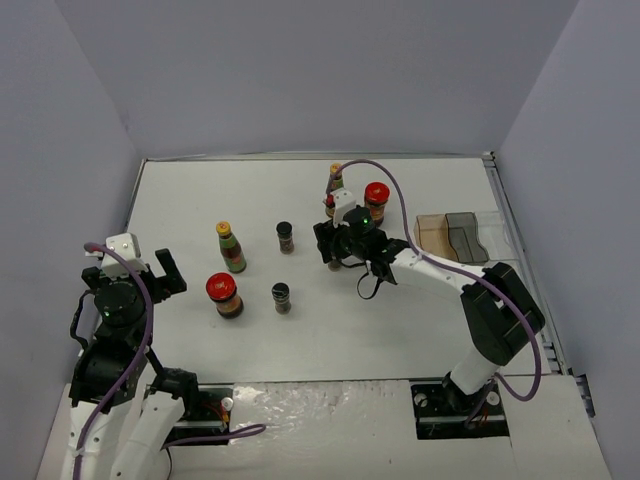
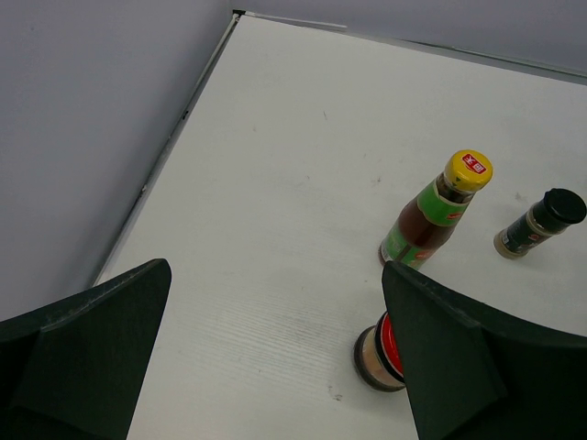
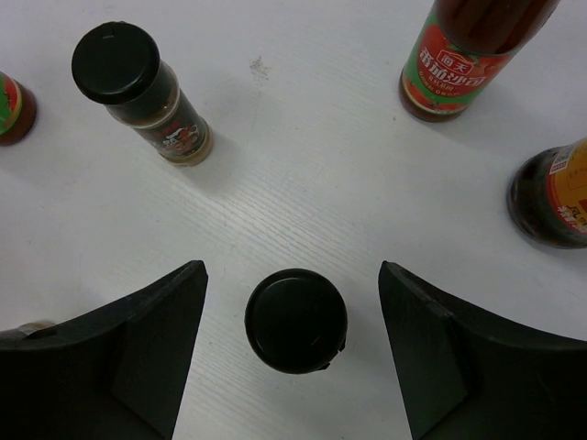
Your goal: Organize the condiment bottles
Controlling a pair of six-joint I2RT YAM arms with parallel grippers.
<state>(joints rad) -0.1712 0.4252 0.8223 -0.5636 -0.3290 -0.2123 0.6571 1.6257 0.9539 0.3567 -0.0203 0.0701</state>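
My right gripper [image 1: 335, 257] is open and hovers over a black-capped shaker [image 3: 295, 320], which stands between its fingers [image 3: 147, 348] untouched. A second shaker [image 1: 285, 237] shows upper left in the right wrist view [image 3: 138, 92]. A tall yellow-capped bottle [image 1: 335, 181] and a red-lidded jar [image 1: 376, 201] stand just behind the right gripper. My left gripper [image 1: 166, 272] is open and empty. To its right stand the other yellow-capped bottle [image 2: 440, 215], the other red-lidded jar [image 2: 376, 356], half hidden by a finger, and a third shaker [image 1: 281, 297].
A clear brownish plastic tray [image 1: 455, 237] lies at the table's right edge. Grey walls enclose the table on the left, back and right. The right arm's purple cable [image 1: 400, 200] arcs over the back right bottles.
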